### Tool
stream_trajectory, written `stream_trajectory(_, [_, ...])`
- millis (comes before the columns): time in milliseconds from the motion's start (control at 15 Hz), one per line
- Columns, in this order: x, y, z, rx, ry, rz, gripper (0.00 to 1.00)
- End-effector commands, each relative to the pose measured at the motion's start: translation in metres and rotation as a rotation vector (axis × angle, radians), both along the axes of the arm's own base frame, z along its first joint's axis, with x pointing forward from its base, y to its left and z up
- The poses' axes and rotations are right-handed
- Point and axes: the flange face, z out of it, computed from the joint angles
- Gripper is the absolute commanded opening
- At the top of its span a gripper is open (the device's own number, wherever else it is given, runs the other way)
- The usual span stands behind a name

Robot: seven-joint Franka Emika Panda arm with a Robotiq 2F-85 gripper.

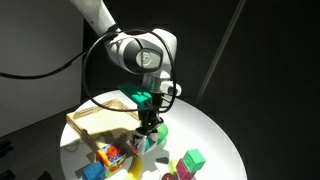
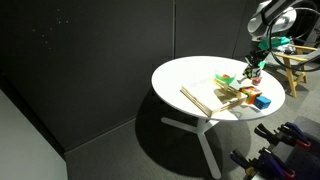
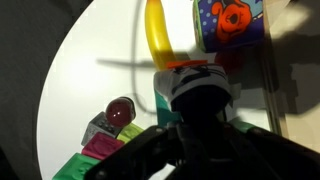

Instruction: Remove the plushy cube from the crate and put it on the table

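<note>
While the gripper (image 3: 200, 128) is only a dark blur at the bottom of the wrist view, it is clamped on the plushy cube (image 3: 200, 88), whose black and white faces and small red mark show just ahead of it. Beyond the cube on the white table (image 3: 85, 70) lie a yellow banana-shaped toy (image 3: 157, 30) and a blue container with an orange print (image 3: 228, 20). A red ball on a grey block (image 3: 120, 110) and a pink block (image 3: 98, 148) sit off to one side.

In an exterior view the arm reaches down and the gripper (image 1: 148, 127) hangs over the table (image 1: 215, 130), just beside the wooden crate (image 1: 95, 120) and outside its rim. Whether the cube touches the tabletop cannot be told. A green cube (image 1: 193, 159) stands near the table edge.

In an exterior view from farther off, the gripper (image 2: 252, 70) is low over the round table (image 2: 185, 75), with the crate (image 2: 212, 96) near it and a blue cube (image 2: 263, 101) close by.
</note>
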Motion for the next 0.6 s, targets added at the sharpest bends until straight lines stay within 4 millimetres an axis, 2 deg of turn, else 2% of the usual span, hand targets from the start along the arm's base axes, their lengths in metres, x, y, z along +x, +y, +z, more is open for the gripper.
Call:
stream_trajectory(0, [-0.003, -0.013, -0.003, 0.004, -0.027, -0.046, 0.06])
stream_trajectory(533, [-0.002, -0.031, -0.026, 0.013, -0.045, -0.116, 0.06])
